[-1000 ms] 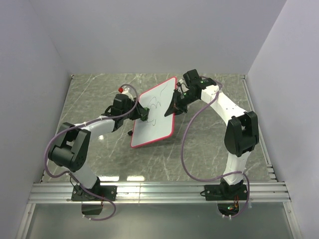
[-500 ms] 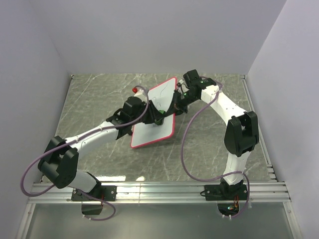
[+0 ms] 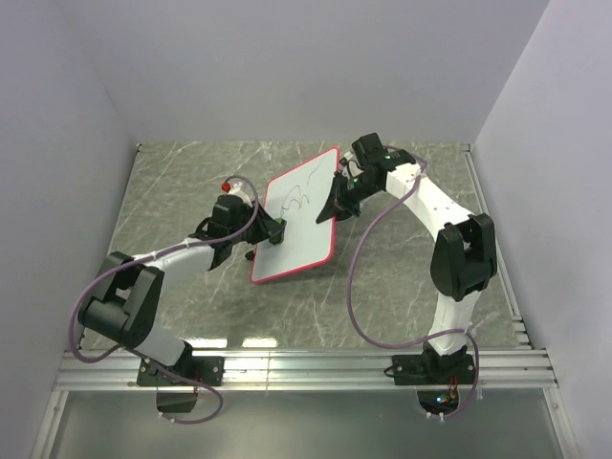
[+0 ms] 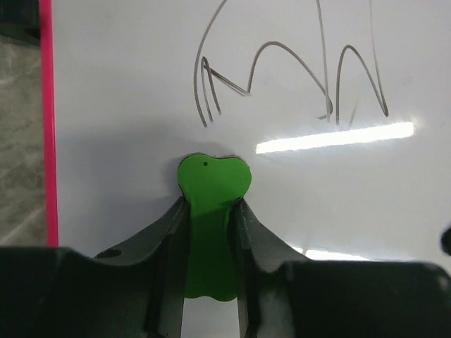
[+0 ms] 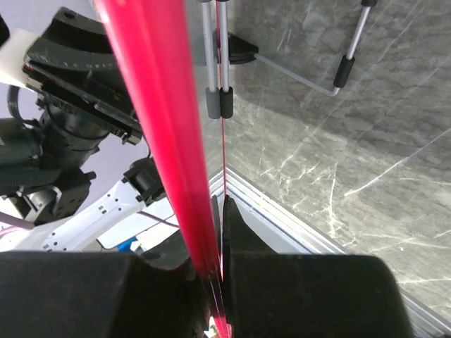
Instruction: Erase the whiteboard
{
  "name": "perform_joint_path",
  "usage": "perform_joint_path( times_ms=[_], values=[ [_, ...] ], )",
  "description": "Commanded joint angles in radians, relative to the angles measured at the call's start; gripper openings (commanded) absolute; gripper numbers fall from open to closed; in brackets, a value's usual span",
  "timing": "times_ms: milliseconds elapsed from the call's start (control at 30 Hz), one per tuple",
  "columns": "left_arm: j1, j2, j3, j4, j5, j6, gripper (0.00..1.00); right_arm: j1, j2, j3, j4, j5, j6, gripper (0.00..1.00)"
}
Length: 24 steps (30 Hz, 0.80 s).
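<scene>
The whiteboard (image 3: pixel 304 244), white with a red rim, stands tilted at the middle of the table. Black scribbled lines (image 4: pixel 282 70) cross its upper part. My left gripper (image 3: pixel 278 232) is shut on a small green block (image 4: pixel 213 182), whose front end rests flat on the white surface just below the scribbles, near the board's left rim (image 4: pixel 46 120). In the left wrist view the left gripper (image 4: pixel 210 205) has a finger on each side of the block. My right gripper (image 3: pixel 335 203) is shut on the board's right rim (image 5: pixel 155 105), seen edge-on; in the right wrist view the right gripper (image 5: pixel 217 211) clamps it.
The grey marble table (image 3: pixel 191 182) is walled on three sides. An aluminium rail (image 3: pixel 306 368) runs along the near edge by the arm bases. Behind the board its metal stand legs with black feet (image 5: pixel 344 70) rest on the table.
My left gripper swept right across the board with the green block, then came back towards the left rim. The right gripper and the board have stayed put.
</scene>
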Motion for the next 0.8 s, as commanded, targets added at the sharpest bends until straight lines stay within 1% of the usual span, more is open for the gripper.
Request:
perform_joint_path(
  times_ms=[0, 67, 267, 367, 400, 467, 500, 567, 600, 667, 767],
  values=[
    [-0.049, 0.158, -0.013, -0.268, 0.118, 0.062, 0.00, 0.028, 0.002, 0.035, 0.048, 0.103, 0.039, 0.00],
    [-0.049, 0.199, 0.035, -0.288, 0.129, 0.079, 0.00, 0.028, 0.002, 0.033, 0.048, 0.101, 0.036, 0.00],
    [-0.052, 0.193, 0.153, -0.321, 0.169, 0.048, 0.00, 0.030, 0.008, 0.027, 0.041, 0.089, 0.024, 0.00],
    [-0.062, 0.216, 0.273, -0.379, 0.186, 0.061, 0.00, 0.033, 0.003, 0.006, 0.052, 0.083, 0.022, 0.00],
    [-0.068, 0.227, 0.348, -0.404, 0.184, 0.068, 0.00, 0.031, -0.003, -0.002, 0.054, 0.080, 0.025, 0.00],
    [-0.087, 0.241, 0.425, -0.465, 0.184, 0.085, 0.00, 0.031, -0.009, -0.021, 0.060, 0.080, 0.025, 0.00],
    [-0.093, 0.258, 0.495, -0.479, 0.190, 0.087, 0.00, 0.031, -0.014, -0.025, 0.060, 0.078, 0.025, 0.00],
    [-0.108, 0.276, 0.558, -0.516, 0.201, 0.084, 0.00, 0.033, -0.017, -0.040, 0.061, 0.077, 0.022, 0.00],
    [-0.114, 0.299, 0.613, -0.525, 0.203, 0.082, 0.00, 0.034, -0.017, -0.045, 0.060, 0.077, 0.021, 0.00],
    [-0.130, 0.324, 0.663, -0.557, 0.207, 0.085, 0.00, 0.033, -0.018, -0.057, 0.064, 0.078, 0.022, 0.00],
    [-0.139, 0.362, 0.713, -0.551, 0.216, 0.088, 0.00, 0.038, -0.017, -0.071, 0.074, 0.075, 0.027, 0.00]
  ],
)
